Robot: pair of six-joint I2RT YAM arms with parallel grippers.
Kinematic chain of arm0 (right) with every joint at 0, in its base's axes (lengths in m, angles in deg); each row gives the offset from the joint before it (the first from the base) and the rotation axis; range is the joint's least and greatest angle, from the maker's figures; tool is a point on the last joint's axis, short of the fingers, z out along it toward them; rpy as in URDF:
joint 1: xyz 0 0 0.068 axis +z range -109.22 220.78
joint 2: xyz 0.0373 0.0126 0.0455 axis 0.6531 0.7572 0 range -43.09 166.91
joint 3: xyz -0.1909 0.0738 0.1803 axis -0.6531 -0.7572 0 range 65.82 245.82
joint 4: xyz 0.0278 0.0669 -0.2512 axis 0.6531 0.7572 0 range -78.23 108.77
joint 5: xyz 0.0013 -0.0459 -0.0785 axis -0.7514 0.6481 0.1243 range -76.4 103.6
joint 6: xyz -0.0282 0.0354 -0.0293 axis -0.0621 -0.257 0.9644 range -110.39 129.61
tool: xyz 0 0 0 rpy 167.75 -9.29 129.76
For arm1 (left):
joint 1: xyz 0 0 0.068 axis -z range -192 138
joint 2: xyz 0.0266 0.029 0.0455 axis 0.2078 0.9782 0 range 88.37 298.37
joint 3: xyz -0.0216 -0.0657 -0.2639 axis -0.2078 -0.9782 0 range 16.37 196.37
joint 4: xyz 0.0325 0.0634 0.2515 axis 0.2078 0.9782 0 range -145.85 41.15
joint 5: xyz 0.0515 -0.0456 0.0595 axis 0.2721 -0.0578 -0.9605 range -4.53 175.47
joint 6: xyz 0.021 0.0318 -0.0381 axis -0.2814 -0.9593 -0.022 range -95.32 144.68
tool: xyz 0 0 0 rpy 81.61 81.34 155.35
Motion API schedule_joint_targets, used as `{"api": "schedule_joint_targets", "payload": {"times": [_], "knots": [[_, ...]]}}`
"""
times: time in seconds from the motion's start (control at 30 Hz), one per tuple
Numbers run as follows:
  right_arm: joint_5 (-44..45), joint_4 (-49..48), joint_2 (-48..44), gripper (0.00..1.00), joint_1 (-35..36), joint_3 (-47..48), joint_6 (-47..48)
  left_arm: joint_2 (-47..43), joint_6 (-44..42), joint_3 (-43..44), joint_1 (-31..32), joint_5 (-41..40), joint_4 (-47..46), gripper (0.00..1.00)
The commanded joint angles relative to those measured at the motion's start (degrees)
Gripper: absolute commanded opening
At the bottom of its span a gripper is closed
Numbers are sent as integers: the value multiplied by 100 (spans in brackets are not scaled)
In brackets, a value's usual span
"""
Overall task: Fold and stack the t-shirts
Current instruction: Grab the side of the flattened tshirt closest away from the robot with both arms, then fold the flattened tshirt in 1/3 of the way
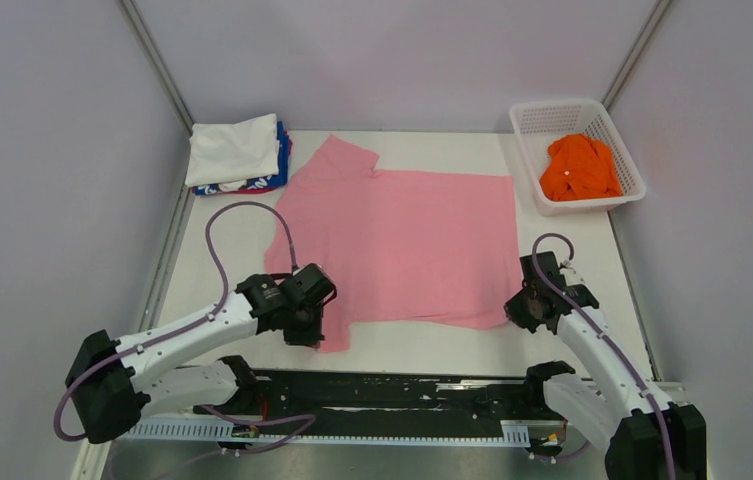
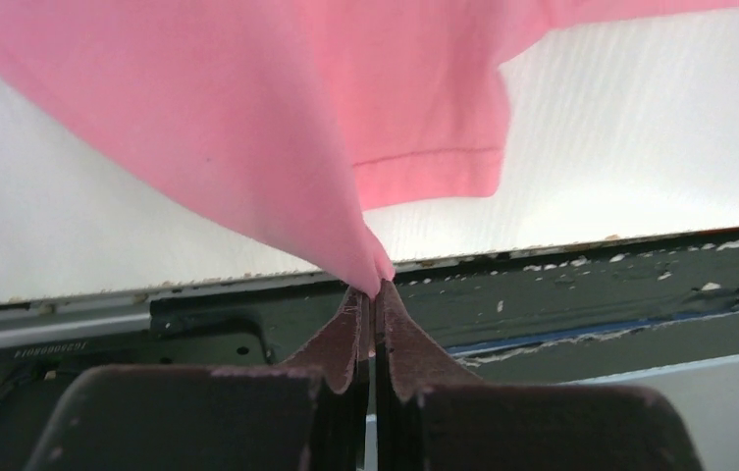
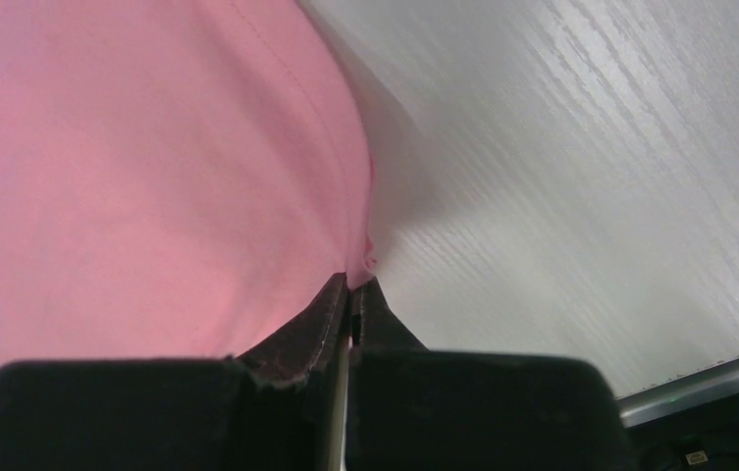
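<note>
- Past the far-left corner of the pink t-shirt (image 1: 402, 240) sits the folded white t-shirt (image 1: 232, 148), with the blue and red t-shirt (image 1: 252, 186) under it. If you swing the pink cloth too wide that way, it could push this pile crooked.
- Your left gripper (image 2: 375, 294) is pinched tight on the pink t-shirt's near-left corner, by the sleeve. It has only a tiny bit of cloth, so a fast pull could make the cloth slip out, and that side would flop down.
- The left arm (image 1: 182, 335) comes in low from the near-left of the pink t-shirt. Its elbow is bent and its wrist is over that sleeve.
- The pink t-shirt lies spread out on the table (image 1: 402, 350) and is not folded yet. If one gripper goes up or across faster than the other, the fold could come out slanted or bunched.
- Your right gripper (image 3: 350, 294) is squeezed closed on the pink t-shirt's near-right corner. That bite is small too, so the same slip could happen here.
- The right arm (image 1: 602, 345) comes up from the near-right of the pink t-shirt, with its wrist tipped down to that corner.
- Just past the pink t-shirt's far-right corner is the white basket (image 1: 524, 150), with the orange t-shirt (image 1: 580, 168) inside. A wide sweep could catch the cloth on its rim.
</note>
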Motion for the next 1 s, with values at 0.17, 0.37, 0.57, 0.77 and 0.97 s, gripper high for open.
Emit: {"api": "schedule_joint_targets", "payload": {"times": [0.17, 0.37, 0.57, 0.77, 0.97], "knots": [[31, -545, 613, 0, 29, 778, 577, 769, -1111, 829, -1043, 500, -1660, 0], [16, -824, 1213, 0, -1, 1286, 912, 1619, -1217, 1682, -1830, 206, -1877, 0], [9, -1029, 1818, 0, -220, 1714, 1206, 2640, -1367, 2834, -2311, 33, -1759, 0], [-35, -1199, 2226, 0, -510, 2110, 1425, 3052, -1532, 3337, -2762, 114, -1868, 0], [-59, -1251, 2420, 0, -715, 2347, 1618, 2905, -1830, 3414, -2961, -81, -2120, 0]]}}
